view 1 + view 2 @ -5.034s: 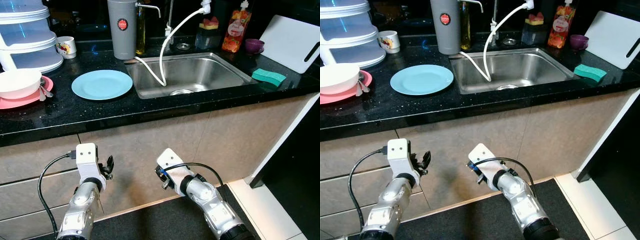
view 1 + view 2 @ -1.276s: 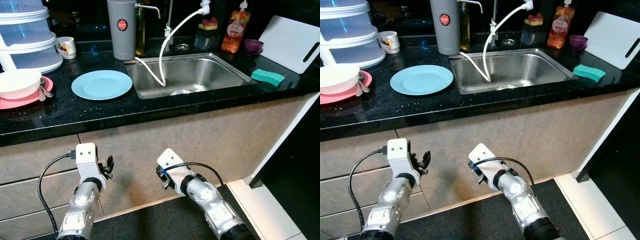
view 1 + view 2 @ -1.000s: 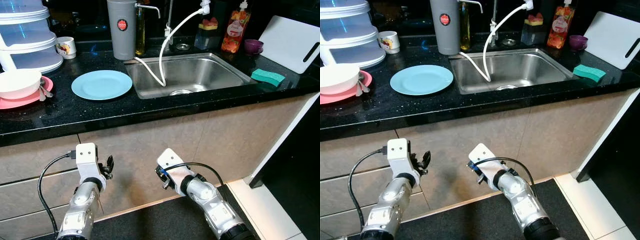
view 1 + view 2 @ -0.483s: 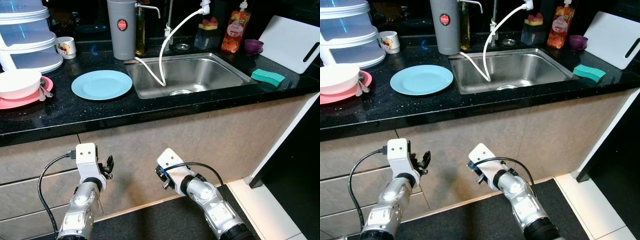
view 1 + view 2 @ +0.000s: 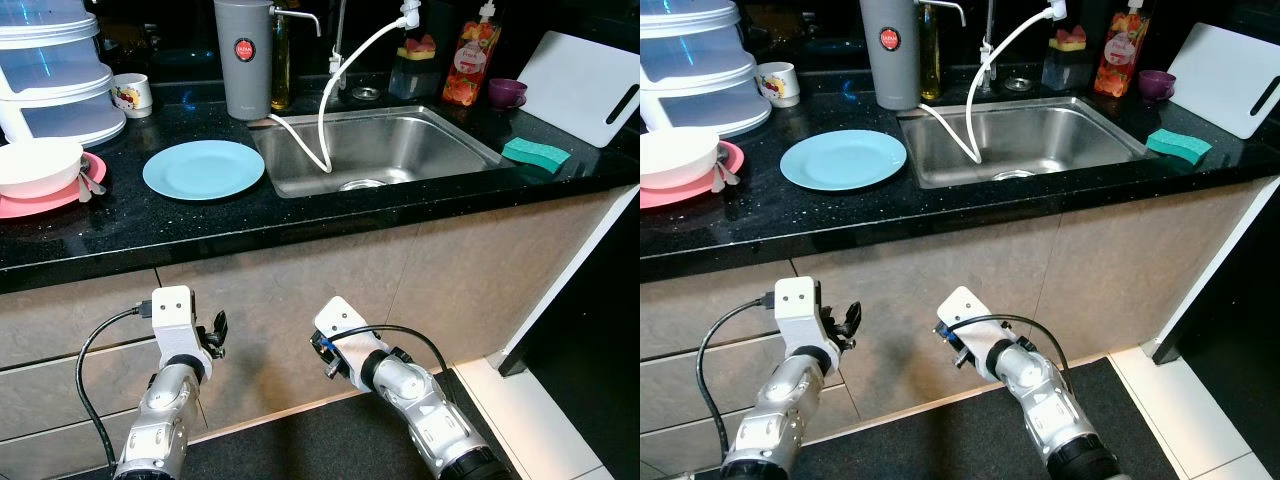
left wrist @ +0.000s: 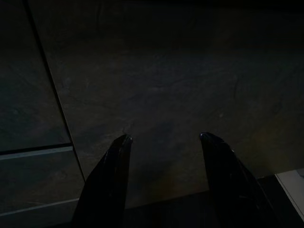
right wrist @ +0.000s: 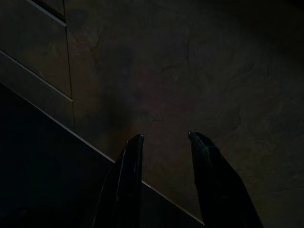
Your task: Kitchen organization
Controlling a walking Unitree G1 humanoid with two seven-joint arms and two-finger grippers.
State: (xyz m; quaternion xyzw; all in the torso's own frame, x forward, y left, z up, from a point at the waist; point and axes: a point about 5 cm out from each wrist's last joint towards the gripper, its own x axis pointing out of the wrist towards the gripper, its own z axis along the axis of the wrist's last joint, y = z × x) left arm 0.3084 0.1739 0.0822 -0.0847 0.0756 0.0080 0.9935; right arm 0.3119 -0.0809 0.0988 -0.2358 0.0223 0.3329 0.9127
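Nothing has moved. Left gripper [image 6: 164, 142] and right gripper [image 7: 164, 140] hang low, fingers apart, empty. Blue plate [image 5: 204, 168] on counter [image 5: 300, 215] beside sink [image 5: 375, 150]: probably ceramic, slick, breakable; pinch its rim.

Sink [image 5: 455, 140] set in counter [image 5: 200, 225], centre-right. Plate [image 5: 204, 168] just left of sink; bowl [image 5: 38, 164] far left w/ stacked containers [image 5: 55, 70] behind. Sponge [image 5: 537, 153] right of sink, cutting board [image 5: 580, 85] behind it. Both arms hang below counter edge, in front of cabinets.
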